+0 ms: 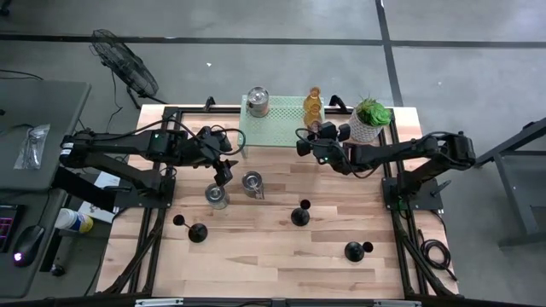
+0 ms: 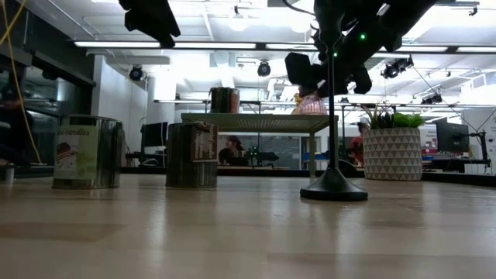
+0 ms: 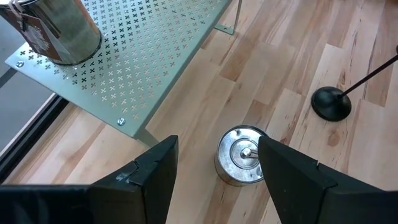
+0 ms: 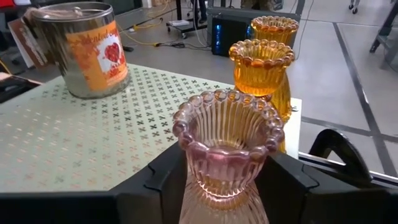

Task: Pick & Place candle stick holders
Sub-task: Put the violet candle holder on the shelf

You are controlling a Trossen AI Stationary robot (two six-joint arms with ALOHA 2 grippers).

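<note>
Pink glass holder [image 4: 227,146] fills the right wrist view, sitting between the right claw's [image 4: 227,186] dark fingers at the rack's [image 1: 281,119] edge. Those fingers lie close along its ribbed sides, but whether they are pressing it or have just let go, I cannot tell. Just beyond it two amber holders [image 4: 261,65] already stand on the rack, and a silver tin [image 1: 258,101] stands at the rack's other end.

So, judging by the layout, part of the job looks done: three or four pieces are up on the rack. Left on the surface [image 1: 256,256] are two silver tins [image 1: 235,189] near the middle and three black sticks [image 1: 300,216] spread toward the front; one stick [image 2: 334,186] rises upright in the low view.

Over on the other side, the left claw [image 3: 214,168] hovers above one tin [image 3: 241,155], fingers spread apart and empty, the tin showing between them below. That tin seems the next candidate for lifting, though nothing is gripped yet.
</note>
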